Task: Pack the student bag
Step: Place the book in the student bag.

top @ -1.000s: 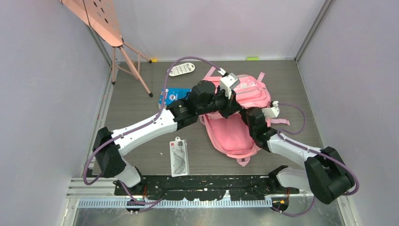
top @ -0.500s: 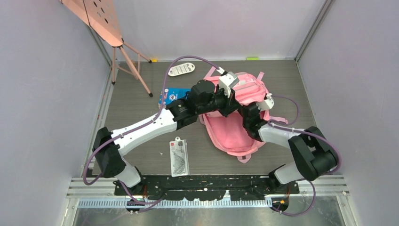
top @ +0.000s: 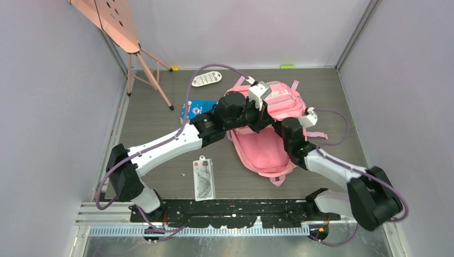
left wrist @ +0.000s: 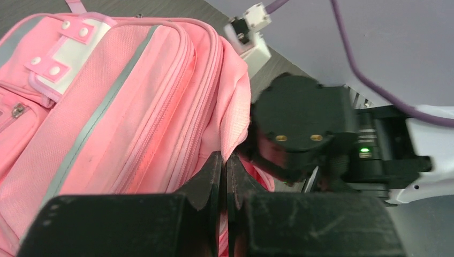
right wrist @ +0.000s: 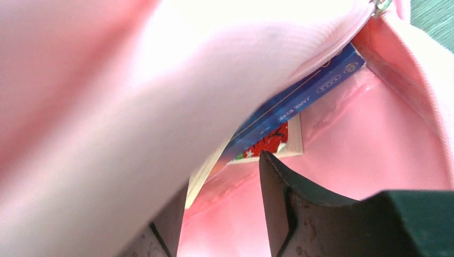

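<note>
The student bag [top: 267, 152], a big pink backpack, lies mid-table with its mouth held up. My left gripper [top: 266, 116] is shut on the pink fabric edge of the bag's opening; in the left wrist view its tips [left wrist: 225, 160] pinch that lip beside the zipped front panel [left wrist: 107, 107]. My right gripper [top: 279, 127] reaches into the mouth. In the right wrist view it [right wrist: 225, 174] stands open inside the pink lining, nothing between its fingers. Just beyond the tips lie a blue book [right wrist: 300, 96] and a red-covered book [right wrist: 273, 140].
On the table left of the bag lie a blue packet [top: 197, 110], a white oblong object [top: 206, 79] further back, and a clear-packaged item [top: 203, 178] near the front. A pink folding stand [top: 152, 75] occupies the back left corner. Grey walls enclose three sides.
The right arm's elbow swung up toward the bag and dropped back out to the right. Its wrist stayed at the bag's mouth. The left arm held still.
</note>
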You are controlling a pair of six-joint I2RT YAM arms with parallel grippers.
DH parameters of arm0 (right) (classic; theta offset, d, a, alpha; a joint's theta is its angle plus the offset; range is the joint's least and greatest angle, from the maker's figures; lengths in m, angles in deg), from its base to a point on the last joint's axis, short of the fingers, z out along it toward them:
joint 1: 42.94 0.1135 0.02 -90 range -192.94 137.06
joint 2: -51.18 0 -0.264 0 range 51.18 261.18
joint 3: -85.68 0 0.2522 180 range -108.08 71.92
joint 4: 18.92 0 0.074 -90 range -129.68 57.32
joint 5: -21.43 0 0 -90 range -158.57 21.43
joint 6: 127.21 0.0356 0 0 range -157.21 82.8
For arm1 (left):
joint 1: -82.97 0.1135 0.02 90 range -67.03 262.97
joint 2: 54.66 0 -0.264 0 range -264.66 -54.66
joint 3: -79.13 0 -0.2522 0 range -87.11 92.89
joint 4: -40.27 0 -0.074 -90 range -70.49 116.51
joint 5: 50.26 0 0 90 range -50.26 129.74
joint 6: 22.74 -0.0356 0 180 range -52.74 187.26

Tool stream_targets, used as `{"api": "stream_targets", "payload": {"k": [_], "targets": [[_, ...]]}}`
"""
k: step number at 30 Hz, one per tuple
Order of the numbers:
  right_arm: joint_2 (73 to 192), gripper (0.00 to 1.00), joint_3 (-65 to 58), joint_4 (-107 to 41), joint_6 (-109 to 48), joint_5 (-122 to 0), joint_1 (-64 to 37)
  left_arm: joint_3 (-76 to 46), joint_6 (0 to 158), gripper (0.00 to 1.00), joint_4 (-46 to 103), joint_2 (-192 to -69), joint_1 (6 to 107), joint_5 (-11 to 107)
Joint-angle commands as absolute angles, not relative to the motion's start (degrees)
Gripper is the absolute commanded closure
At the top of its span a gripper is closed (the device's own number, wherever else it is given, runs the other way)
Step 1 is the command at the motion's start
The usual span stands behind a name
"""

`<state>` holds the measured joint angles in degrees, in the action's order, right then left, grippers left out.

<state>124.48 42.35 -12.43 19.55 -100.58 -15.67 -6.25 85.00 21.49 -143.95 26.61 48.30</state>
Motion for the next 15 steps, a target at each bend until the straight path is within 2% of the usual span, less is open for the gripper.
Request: {"api": "stream_targets", "payload": {"k": [1,4,6,11,15], "targets": [[109.27,0.39,44.15,-26.09,16.82,-97.33,-15.36,-6.07,87.3,1.0,23.6,-144.85,26.83,46.29],[98.95,0.25,44.64,-37.04,15.13,-96.14,-15.42,-6.16,88.01,1.0,23.54,-146.08,27.26,43.88],[93.55,0.2,43.78,-45.0,14.18,-96.35,-15.5,-6.04,88.53,1.0,23.52,-147.03,27.64,43.26],[80.71,0.15,38.73,-62.95,13.23,-96.38,-15.52,-4.53,90.81,1.0,21.23,-149.56,28.42,38.37],[76.26,0.13,31.96,-73.97,11.52,-96.82,-15.47,-4.7,92.95,1.0,20.86,-150.98,29.49,37.33]]}}
